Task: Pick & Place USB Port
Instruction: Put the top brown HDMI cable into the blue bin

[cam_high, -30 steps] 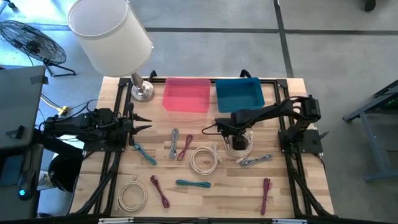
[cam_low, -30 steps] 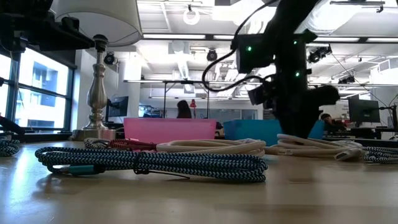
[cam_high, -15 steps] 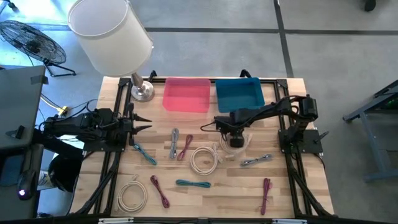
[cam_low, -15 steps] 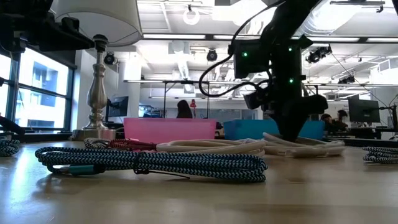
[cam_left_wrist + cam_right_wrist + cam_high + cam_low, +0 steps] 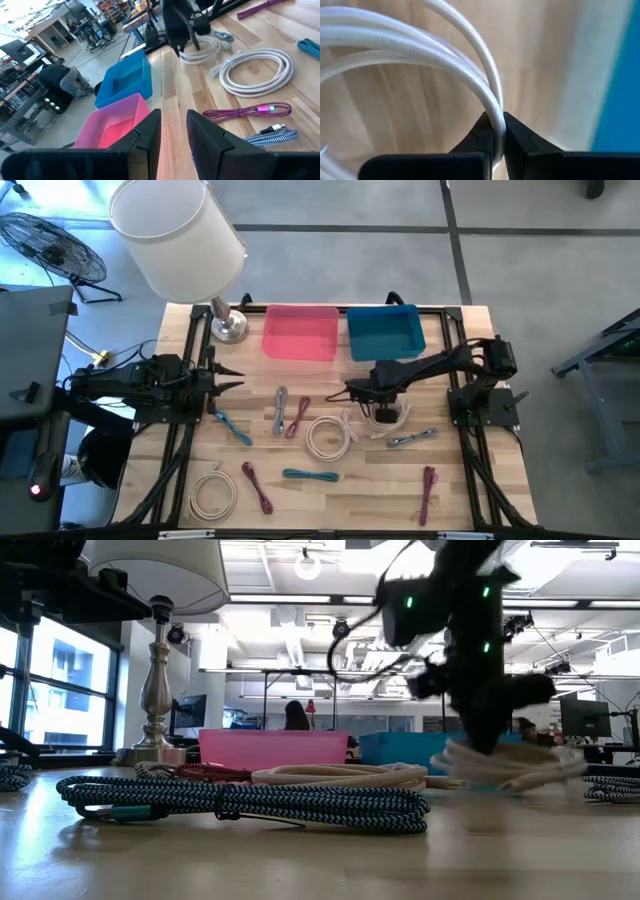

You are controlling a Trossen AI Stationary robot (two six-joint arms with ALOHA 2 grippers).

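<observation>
My rig sits in an open-plan lab or office workspace. Concrete floor point(image 5: 330, 210) around the wooden table point(image 5: 360, 490). Low view past the table: exposed ceiling ducts point(image 5: 300, 640), strip lights point(image 5: 280, 600), rows of desks with monitors point(image 5: 585, 718), a seated person point(image 5: 296, 716). Large windows point(image 5: 60, 680) far left. A floor fan point(image 5: 50, 245) stands off-table.

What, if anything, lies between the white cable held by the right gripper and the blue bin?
Nothing visible. The right gripper is shut on the white cable, and the blue bin sits just beyond it across bare table. The other cables lie to the side or nearer the front edge.
</observation>
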